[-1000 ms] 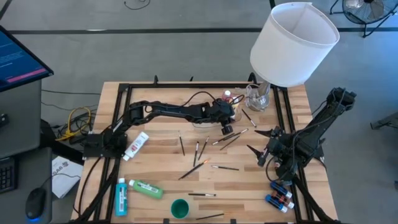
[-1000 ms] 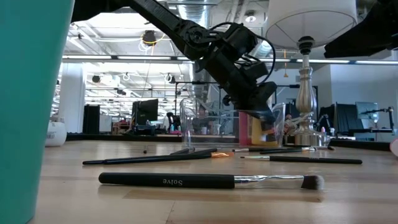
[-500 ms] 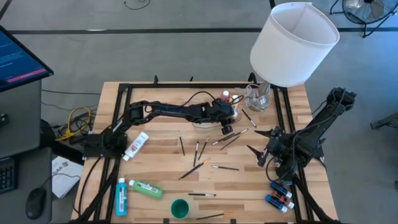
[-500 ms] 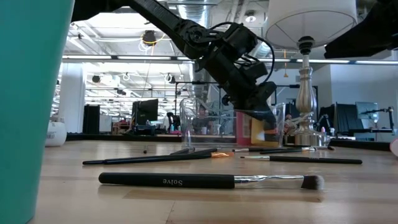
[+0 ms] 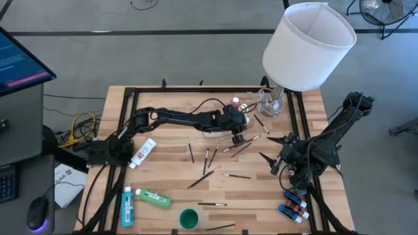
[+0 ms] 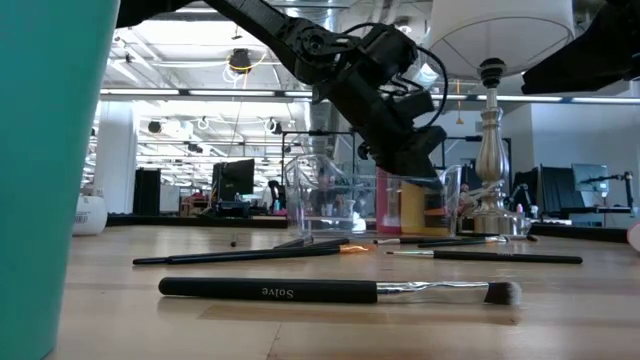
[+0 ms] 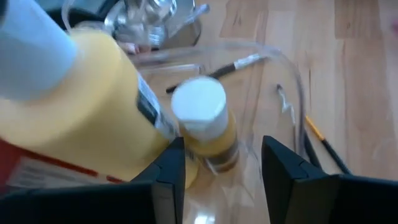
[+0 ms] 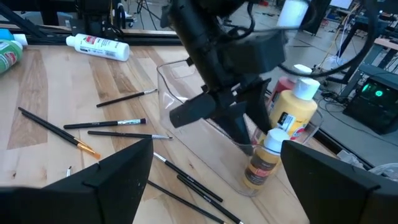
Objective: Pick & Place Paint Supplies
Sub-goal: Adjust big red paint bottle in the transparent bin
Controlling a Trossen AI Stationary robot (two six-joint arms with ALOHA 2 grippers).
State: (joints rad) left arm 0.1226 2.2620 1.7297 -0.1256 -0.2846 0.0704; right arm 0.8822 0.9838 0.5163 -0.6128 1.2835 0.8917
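Observation:
A clear plastic tray stands at the table's far middle. Upright in it are a large yellow bottle, a red bottle behind that, and a small ochre white-capped bottle. My left gripper reaches into the tray, open, one finger on either side of the small bottle and slightly above it; I see no contact. At the table's right side my right gripper hangs open and holds nothing. Thin dark-handled brushes lie scattered on the wood.
A white tube, a blue bottle, a green bottle and a green cup lie at the near left. Tiny bottles sit at the near right. The big white lampshade and its glass base stand far right.
My left gripper has risen a little inside the tray, away from the small ochre bottle, which stays standing on the tray's floor. My right arm has kept still.

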